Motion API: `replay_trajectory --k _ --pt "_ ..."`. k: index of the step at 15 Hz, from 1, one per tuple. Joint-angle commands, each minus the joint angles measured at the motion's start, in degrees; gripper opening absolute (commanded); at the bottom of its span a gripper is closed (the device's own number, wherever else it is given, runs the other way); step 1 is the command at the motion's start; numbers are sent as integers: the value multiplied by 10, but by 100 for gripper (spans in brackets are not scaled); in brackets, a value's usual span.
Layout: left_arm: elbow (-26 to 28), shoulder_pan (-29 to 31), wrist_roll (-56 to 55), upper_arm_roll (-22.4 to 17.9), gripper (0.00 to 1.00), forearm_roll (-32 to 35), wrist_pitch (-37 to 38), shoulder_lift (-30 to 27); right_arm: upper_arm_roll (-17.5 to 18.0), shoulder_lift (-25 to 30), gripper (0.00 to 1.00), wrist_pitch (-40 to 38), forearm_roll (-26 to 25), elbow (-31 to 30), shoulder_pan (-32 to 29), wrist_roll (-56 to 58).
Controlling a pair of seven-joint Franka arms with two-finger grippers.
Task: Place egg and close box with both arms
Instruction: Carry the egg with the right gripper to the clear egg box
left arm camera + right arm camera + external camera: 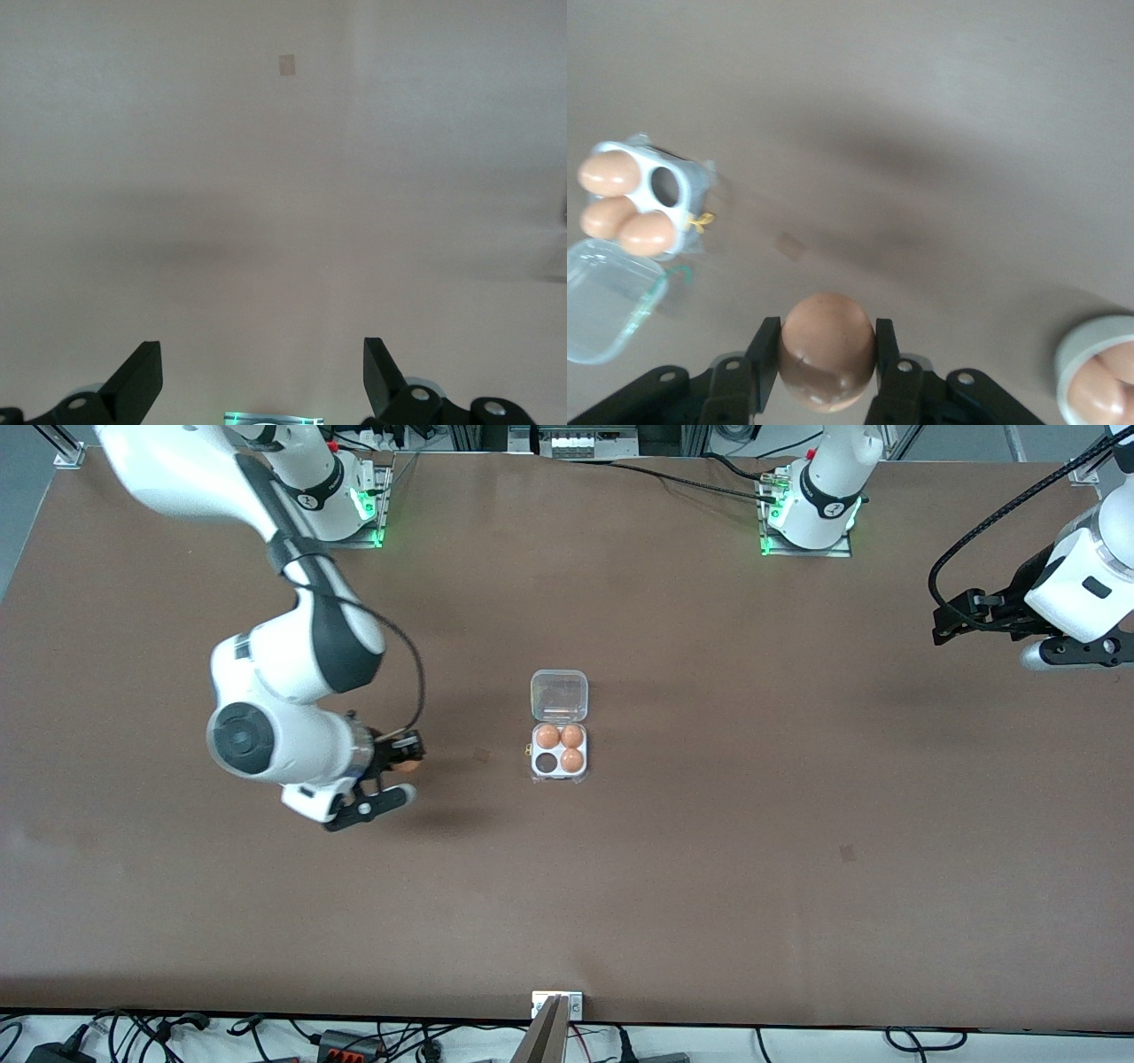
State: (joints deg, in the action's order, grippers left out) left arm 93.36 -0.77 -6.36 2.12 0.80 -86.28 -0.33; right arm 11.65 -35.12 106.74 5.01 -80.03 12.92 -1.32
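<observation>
Orange-brown oval egg (pixel 827 350) clamped in right gripper (pixel 824 367), frame's left-centre; left gripper (pixel 262 376) spread wide over matte brown table (pixel 709 824).

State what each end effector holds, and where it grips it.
The right end effector pinches an egg across its sides. The left end effector, at the left arm's end of the table, is open, holding nothing.

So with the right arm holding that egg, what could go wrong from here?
The egg is pinched only between the right gripper fingertips, so it could slip or crack in transit. Only one hollow in the box is free, beside three seated eggs, so a misaligned drop could knock them. The left gripper waits open over bare table, with the lid lying open.
</observation>
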Motion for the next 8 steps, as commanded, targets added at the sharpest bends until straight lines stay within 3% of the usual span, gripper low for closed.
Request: replay_trajectory --k 1,8 --pt "-10 1 6 -2 100 -3 11 1 0 -28 15 34 -11 21 46 -57" --pt "-10 1 6 -4 100 -3 11 0 0 -74 15 139 -10 21 117 -219"
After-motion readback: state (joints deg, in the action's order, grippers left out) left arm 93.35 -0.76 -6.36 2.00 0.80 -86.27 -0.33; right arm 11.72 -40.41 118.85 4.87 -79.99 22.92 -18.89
